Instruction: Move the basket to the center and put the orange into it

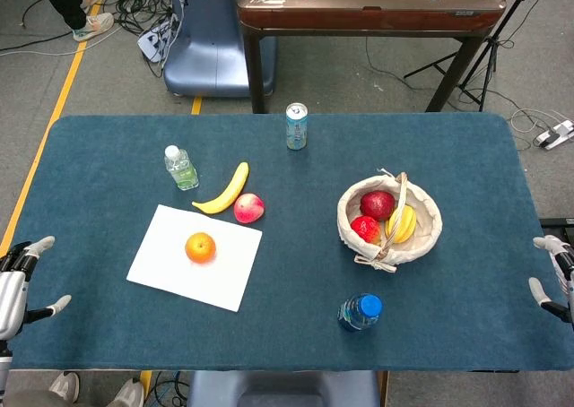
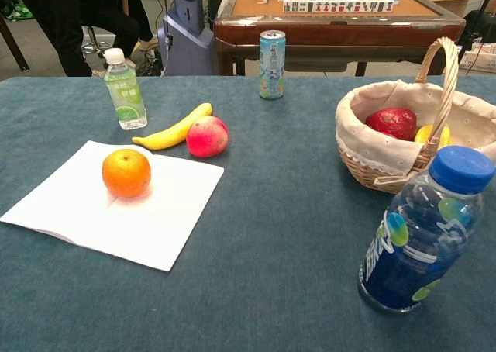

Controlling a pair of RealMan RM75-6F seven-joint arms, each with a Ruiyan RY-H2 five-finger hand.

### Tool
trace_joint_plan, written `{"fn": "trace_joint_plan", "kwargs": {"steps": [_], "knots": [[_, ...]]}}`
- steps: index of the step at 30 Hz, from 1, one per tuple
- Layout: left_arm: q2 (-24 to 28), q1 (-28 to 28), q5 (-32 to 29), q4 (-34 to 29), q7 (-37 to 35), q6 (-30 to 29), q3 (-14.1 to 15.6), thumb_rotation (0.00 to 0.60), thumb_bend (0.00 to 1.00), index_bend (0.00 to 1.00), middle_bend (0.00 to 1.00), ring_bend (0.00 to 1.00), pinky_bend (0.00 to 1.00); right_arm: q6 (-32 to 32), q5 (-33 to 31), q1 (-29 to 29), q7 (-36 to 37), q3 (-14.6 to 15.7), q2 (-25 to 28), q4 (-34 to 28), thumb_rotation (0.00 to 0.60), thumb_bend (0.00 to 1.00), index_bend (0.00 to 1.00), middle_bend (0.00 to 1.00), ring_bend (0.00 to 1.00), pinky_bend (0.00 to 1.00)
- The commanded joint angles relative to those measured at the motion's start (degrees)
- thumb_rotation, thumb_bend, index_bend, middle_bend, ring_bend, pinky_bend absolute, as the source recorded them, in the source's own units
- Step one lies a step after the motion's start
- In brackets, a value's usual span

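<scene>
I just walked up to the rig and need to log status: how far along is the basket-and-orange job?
Nothing looks done. The basket sits on the table's right side, holding other fruit. The orange rests on the white sheet. Nothing is in hand: the left hand and right hand hang empty at the table edges. Both steps remain.

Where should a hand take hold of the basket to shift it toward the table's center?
Grip the basket by its arched handle, coming from above: it stands upright over the fruit, while the cloth-lined rim is wide. The right hand is nearer.
</scene>
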State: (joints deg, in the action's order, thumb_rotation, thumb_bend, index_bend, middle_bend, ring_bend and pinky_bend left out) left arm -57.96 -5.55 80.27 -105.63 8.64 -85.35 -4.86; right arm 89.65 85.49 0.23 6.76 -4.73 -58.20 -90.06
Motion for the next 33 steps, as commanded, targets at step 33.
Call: {"fn": "trace_joint_plan", "kwargs": {"steps": [33], "knots": [[0.2, 0.9, -0.7, 0.1, 0.0, -0.4, 0.3, 0.6, 0.12, 0.19, 0.22, 0.15, 0.21, -17.8, 1.8, 15.5, -9.6, -4.4, 4.8, -7.1, 0.6, 0.29, 0.09, 0.08, 0.1, 0.27]]}}
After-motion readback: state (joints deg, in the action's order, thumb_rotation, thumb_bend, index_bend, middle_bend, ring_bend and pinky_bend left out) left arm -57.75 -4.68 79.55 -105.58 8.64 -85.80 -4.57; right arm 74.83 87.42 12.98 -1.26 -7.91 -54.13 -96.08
